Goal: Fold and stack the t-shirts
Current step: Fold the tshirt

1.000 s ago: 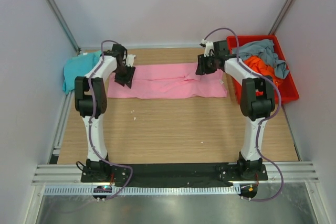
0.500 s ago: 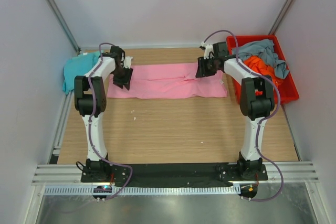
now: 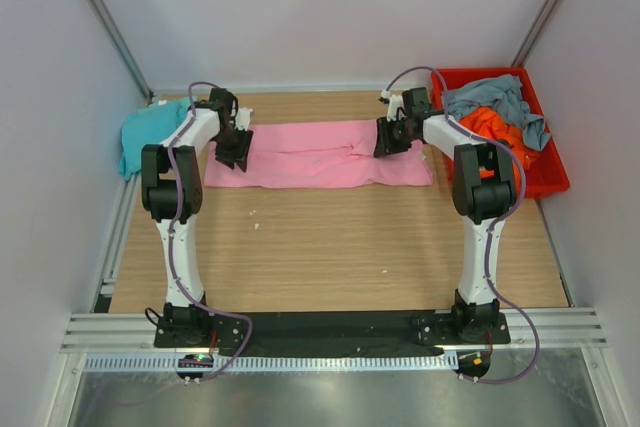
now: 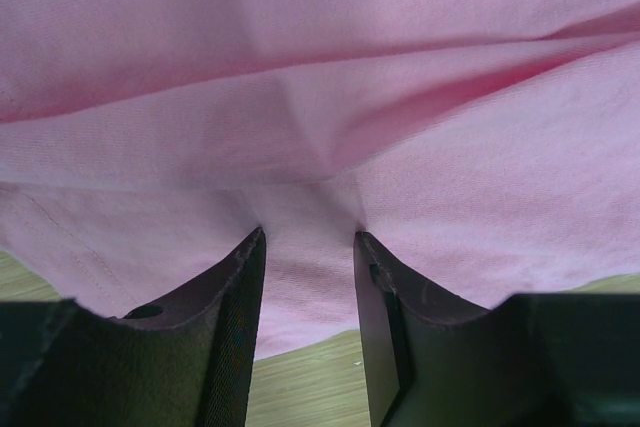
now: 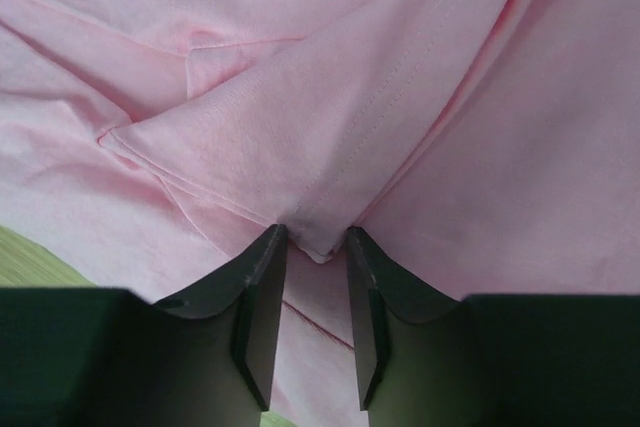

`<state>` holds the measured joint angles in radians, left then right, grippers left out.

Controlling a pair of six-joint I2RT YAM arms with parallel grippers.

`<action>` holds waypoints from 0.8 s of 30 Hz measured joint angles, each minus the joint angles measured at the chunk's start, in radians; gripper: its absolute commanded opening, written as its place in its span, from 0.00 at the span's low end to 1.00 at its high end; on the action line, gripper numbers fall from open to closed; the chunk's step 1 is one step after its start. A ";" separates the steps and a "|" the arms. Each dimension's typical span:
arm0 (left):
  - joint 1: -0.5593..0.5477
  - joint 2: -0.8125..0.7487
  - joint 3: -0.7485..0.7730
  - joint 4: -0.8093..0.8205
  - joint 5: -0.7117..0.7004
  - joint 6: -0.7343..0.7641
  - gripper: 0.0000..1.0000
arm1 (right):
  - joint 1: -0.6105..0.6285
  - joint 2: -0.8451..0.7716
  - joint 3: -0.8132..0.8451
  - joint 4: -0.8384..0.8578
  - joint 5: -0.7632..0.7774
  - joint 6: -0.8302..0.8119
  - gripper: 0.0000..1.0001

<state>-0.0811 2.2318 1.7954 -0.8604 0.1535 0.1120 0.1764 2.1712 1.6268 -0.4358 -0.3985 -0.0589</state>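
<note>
Left gripper [image 4: 308, 237]: part open just over the pink t-shirt [image 3: 320, 155], with nothing clamped between its tips.
Right gripper [image 5: 316, 232]: closing on a folded, stitched edge of the same shirt.
Pink t-shirt: laid flat on the table [image 3: 330, 237] and spread between the two grippers.
Teal t-shirt [image 3: 148, 132]: bunched just outside the left gripper.
Orange t-shirt [image 3: 497, 127], grey-blue t-shirt [image 3: 500, 95]: heaped in the red bin [image 3: 553, 172], just outside the right gripper.

top view looks down from behind; both wrist views close on the shared pink t-shirt [image 3: 320, 155].
</note>
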 measured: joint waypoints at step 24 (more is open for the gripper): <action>-0.001 -0.064 -0.103 0.079 -0.018 0.000 0.40 | 0.000 0.144 0.400 0.038 -0.082 0.079 0.58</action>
<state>-0.0822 2.1681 1.6924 -0.7811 0.1360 0.1116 0.1764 2.3154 2.0266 -0.3977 -0.4805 0.0196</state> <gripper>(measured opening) 0.394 0.504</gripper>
